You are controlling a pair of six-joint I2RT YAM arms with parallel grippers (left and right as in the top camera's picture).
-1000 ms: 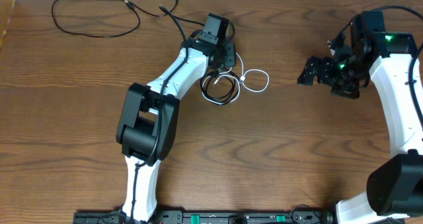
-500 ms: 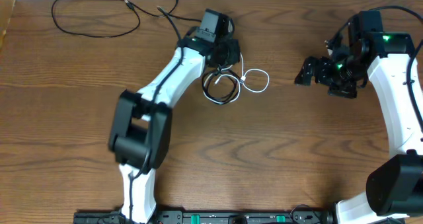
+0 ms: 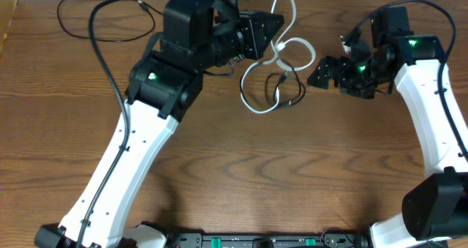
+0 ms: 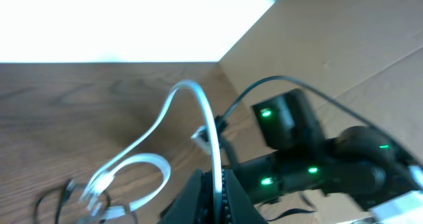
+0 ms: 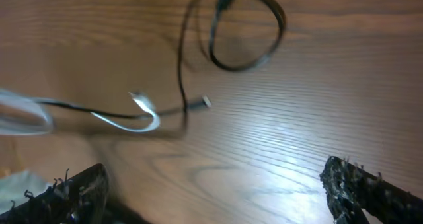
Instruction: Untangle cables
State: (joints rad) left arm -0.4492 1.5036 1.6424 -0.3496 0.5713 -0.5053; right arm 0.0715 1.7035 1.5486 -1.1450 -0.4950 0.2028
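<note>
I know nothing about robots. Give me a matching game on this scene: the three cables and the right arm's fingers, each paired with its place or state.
1. white cable
2. short black cable
3. long black cable
4. right fingers

A. spread wide open, holding nothing
B. pinched in the left fingers
C. looped in the middle, by the white one
D. lying far left, near the back edge

Pairs: 1-B, 2-C, 3-D, 4-A

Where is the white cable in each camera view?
Overhead: top centre, the white cable loops down from the upper edge.
Left wrist: centre, arching up from the bottom edge.
Right wrist: left of centre, a curled end.
Shared landmark: the black cable loop beside it.
</note>
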